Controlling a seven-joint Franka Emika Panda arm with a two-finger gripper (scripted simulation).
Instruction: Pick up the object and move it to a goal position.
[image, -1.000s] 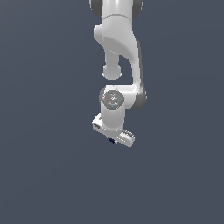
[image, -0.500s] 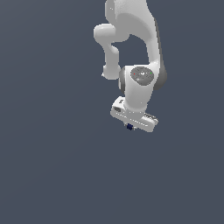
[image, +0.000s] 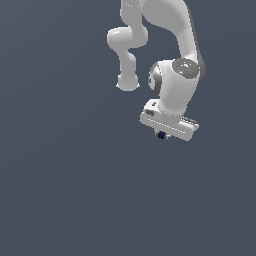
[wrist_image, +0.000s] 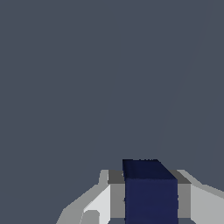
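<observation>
The gripper (image: 163, 135) is clenched on the cube (image: 161, 135), its two fingers closed in against opposite sides of it. In the wrist view the grey finger pads (wrist_image: 116, 194) press flat on either face of the cube (wrist_image: 151, 192), with no gap showing between pad and cube. The opening is only as wide as the cube itself.

In the exterior view the cube peeks out just under the white gripper body, mostly hidden by it; only a small dark patch is visible. The white arm (image: 175, 90) reaches down from the top of that view, toward its right, and the wrist is tilted so that the gripper body slants.

The cube is dark navy blue, with crisp straight edges and plain, unmarked faces. Its upper face looks darker than the face turned to the wrist camera. It is far smaller than the gripper holding it.

Around it there is only a flat grey-blue backdrop; whether the cube touches any surface cannot be told.
</observation>
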